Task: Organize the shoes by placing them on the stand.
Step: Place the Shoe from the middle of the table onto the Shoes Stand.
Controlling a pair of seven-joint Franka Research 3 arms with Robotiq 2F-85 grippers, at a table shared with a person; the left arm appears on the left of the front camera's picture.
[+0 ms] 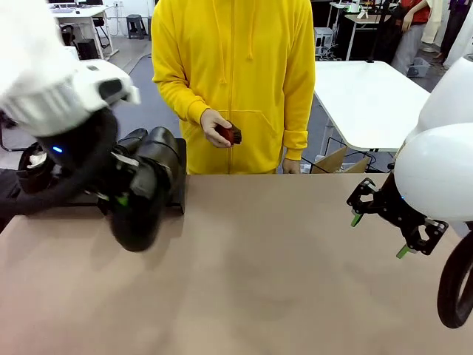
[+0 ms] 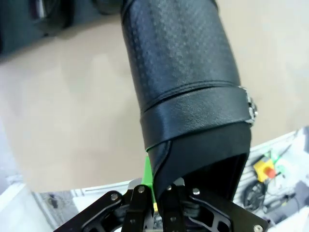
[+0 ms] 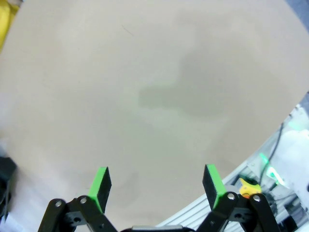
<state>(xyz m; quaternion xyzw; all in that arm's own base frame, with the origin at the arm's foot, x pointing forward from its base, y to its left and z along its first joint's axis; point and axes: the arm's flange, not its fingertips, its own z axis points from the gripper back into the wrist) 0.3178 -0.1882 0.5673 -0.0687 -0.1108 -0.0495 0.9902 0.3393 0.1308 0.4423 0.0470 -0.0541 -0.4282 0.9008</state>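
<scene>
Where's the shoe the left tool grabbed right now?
Front view, left side: the shoe hangs in the left tool, above the table just before the stand.

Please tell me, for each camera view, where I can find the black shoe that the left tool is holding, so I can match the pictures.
Front view: the shoe hangs at picture left, under the left tool, toe down over the table.
Left wrist view: it fills the centre and top, its rear edge pinched by the tool at the bottom.
Right wrist view: not in it.
Shared landmark: the tan table.
</scene>
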